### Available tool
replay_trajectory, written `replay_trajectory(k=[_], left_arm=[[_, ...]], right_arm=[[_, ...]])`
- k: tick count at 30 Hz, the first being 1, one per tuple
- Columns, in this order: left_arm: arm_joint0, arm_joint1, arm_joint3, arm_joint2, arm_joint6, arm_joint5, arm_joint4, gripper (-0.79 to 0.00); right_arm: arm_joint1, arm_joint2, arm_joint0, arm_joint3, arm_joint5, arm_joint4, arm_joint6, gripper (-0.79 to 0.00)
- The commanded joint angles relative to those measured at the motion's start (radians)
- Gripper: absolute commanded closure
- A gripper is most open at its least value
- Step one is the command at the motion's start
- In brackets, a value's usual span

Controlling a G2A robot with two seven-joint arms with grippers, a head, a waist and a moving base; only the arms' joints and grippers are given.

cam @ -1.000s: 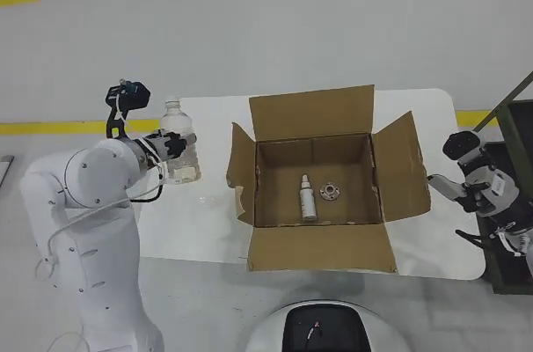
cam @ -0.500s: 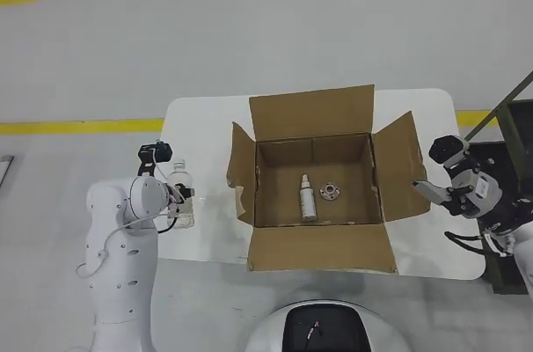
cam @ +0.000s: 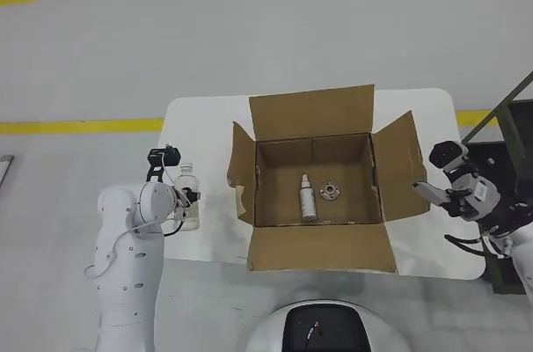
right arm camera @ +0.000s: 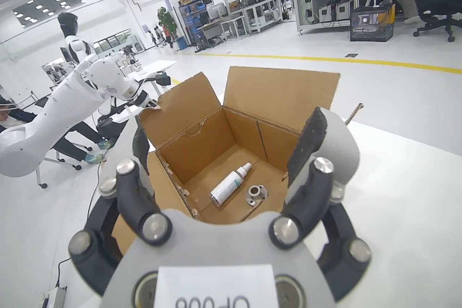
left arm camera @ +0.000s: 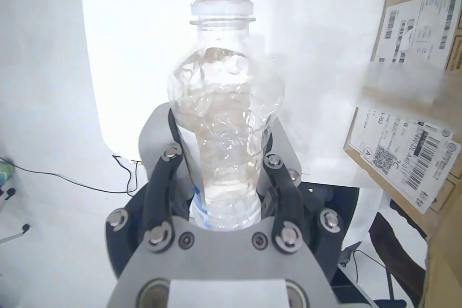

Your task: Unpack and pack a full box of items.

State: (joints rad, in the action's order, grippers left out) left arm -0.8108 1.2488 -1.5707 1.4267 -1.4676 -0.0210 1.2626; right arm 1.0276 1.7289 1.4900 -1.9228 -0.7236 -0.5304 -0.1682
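Clamping bottle (left arm camera: 223, 100) — on its side, seemingly — left gripper (left arm camera: 222, 147) beside box (cam: 312, 114).

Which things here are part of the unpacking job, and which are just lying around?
Part of the job: cardboard box; spray bottle and metal fitting inside it; water bottle, held by the left gripper; open right gripper.
Just there: yellow floor line; floor cable; dark rack.
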Motion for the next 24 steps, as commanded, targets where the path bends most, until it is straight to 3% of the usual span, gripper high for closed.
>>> replay_trajectory(k=[1,11,19,23,24], left_arm=[[-0.003,-0.001,0.027,-0.018,0.022,0.030,0.017,0.000],[-0.009,-0.009,0.122,-0.044,0.089,0.116,0.043,0.000],[0.015,-0.004,0.189,-0.073,0.092,0.097,0.019,0.000],[0.017,-0.003,0.212,-0.090,0.095,0.094,0.022,-0.157],[0.018,-0.003,0.219,-0.092,0.092,0.093,0.019,-0.299]], right_arm=[[0.000,0.005,0.005,-0.002,-0.002,-0.002,0.002,-0.292],[0.000,0.014,0.027,-0.012,-0.006,-0.009,0.005,-0.292],[0.001,0.010,0.034,-0.020,-0.005,-0.012,-0.002,-0.323],[0.001,0.008,0.035,-0.027,-0.002,-0.011,-0.007,-0.339],[0.001,0.009,0.036,-0.028,-0.001,-0.014,-0.008,-0.342]])
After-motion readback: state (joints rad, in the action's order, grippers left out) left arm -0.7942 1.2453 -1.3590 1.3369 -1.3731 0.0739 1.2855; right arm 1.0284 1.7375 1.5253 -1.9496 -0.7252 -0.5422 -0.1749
